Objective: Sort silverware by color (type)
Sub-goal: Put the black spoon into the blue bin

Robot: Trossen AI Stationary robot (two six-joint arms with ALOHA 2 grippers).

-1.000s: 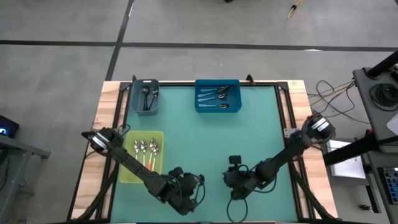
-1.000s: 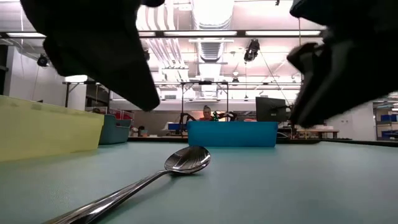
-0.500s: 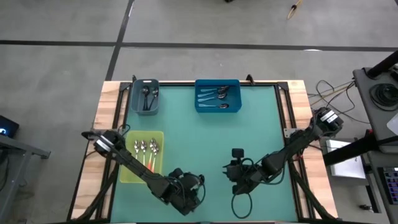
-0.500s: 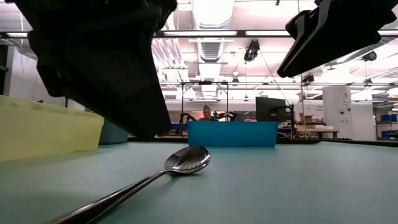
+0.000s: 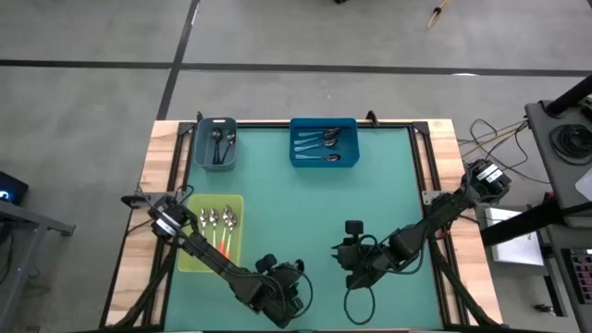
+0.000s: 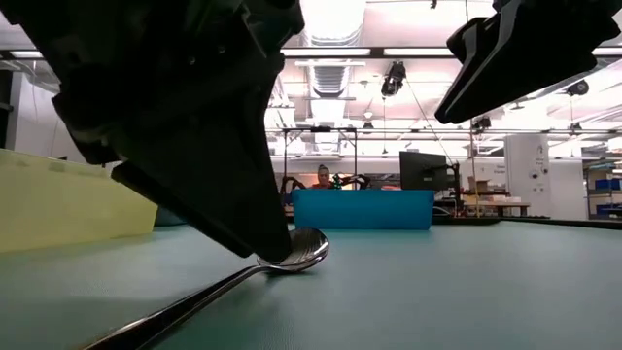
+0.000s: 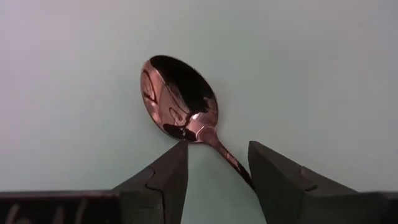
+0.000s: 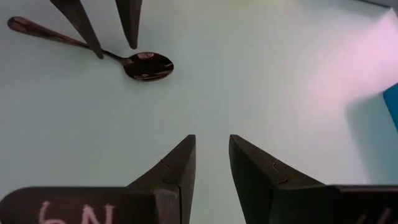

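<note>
The left gripper (image 7: 214, 171) stands low over the teal table mat (image 5: 370, 203) at its near edge, its two dark fingers (image 7: 163, 180) parted and unclenched, straddling the thin neck of an all-dark metal spoon (image 7: 180, 99) without visibly pinching it; the stem runs between the tips and the shiny bowl lies just ahead of them, flat on the mat. From table height the same spoon (image 6: 292, 250) lies with its bowl just beyond the finger's lower corner and its handle trailing toward the camera. Nearby, to the right, the right gripper (image 8: 211, 155) hangs above the mat with its fingers slightly apart and holding nothing, the spoon (image 8: 148, 65) well ahead of its tips, beside the left arm's fingers. Outward of the left arm sits a yellow-green plastic bin (image 5: 192, 260) holding spoons with orange handles (image 5: 220, 228). At the far edge of the mat stand a small grey bin (image 5: 201, 154) with dark metal spoons (image 5: 218, 145) and a blue rectangular bin (image 5: 322, 123) with light-blue-handled spoons (image 5: 317, 145).
</note>
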